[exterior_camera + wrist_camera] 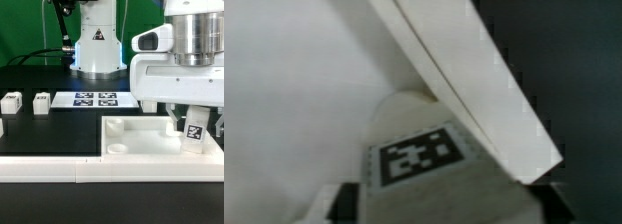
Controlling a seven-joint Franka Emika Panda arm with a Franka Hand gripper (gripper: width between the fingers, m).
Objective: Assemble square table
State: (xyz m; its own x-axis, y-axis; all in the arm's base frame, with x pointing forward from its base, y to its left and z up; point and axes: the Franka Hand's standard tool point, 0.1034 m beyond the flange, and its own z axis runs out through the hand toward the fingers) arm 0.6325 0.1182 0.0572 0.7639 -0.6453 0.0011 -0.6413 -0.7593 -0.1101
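Tabletop point(150, 142) of the square table lies flat on the black table point(50, 135) in the exterior view, at about four o'clock from the picture's middle. Its rim is up, and a round corner socket point(118, 127) shows at its ten o'clock corner. The jaws hang over the tabletop's three o'clock side and are closing on a tagged leg block point(195, 128) between them, upright and low inside the rim. Whether it touches the tray floor I cannot tell. An outer leg block point(11, 102) and an inner leg block point(41, 102) stand side by side at nine o'clock, well apart from the tabletop. The marker board point(97, 99) lies just beside them, toward the middle, with the arm's base point(97, 45) at twelve o'clock beyond it. The border rail point(50, 170) runs along the six o'clock edge, just beside the tabletop.

In the wrist view the tagged leg block point(416, 155) sits between the jaws, its black-and-white tag facing the camera. It is just beside the tabletop's rim wall point(473, 90), and the dark table point(571, 40) shows beyond that wall.
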